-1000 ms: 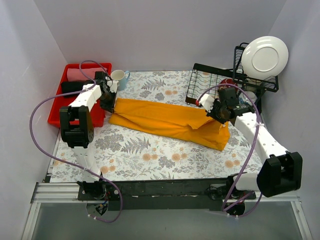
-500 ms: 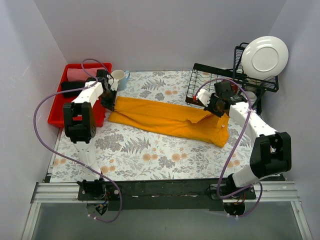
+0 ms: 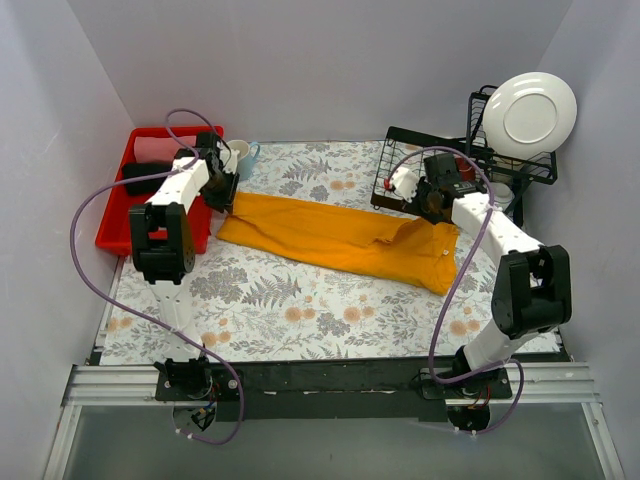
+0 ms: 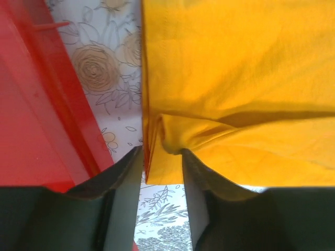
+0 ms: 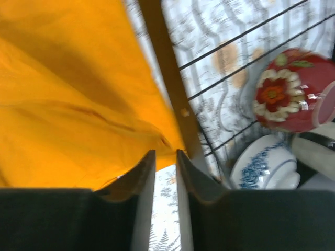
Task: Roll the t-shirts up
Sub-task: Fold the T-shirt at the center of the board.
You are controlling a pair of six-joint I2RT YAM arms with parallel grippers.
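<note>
The orange-yellow t-shirt [image 3: 330, 235] lies folded into a long band across the flowered table cover, running from far left down to the right. My left gripper [image 3: 226, 197] is at its far-left corner, next to the red bin. In the left wrist view the left gripper [image 4: 161, 150] is opening at a fold of the shirt's edge [image 4: 235, 68]. My right gripper [image 3: 430, 207] is at the shirt's far-right corner, right by the wire rack. In the right wrist view the right gripper [image 5: 166, 151] stands nearly closed on the shirt's edge [image 5: 63, 104].
A red bin [image 3: 115, 235] stands at the left, close to the left fingers [image 4: 31, 104]. A white mug [image 3: 242, 153] is to the right of it. A black wire rack [image 3: 405, 165] holds a red floral mug [image 5: 293, 89] and a blue-patterned bowl [image 5: 264, 167]. A white plate [image 3: 527, 112] stands at the far right.
Both grippers moved toward the far side, drawing the shirt's far edge with them. The right gripper now sits against the wire rack and the band lies straighter.
</note>
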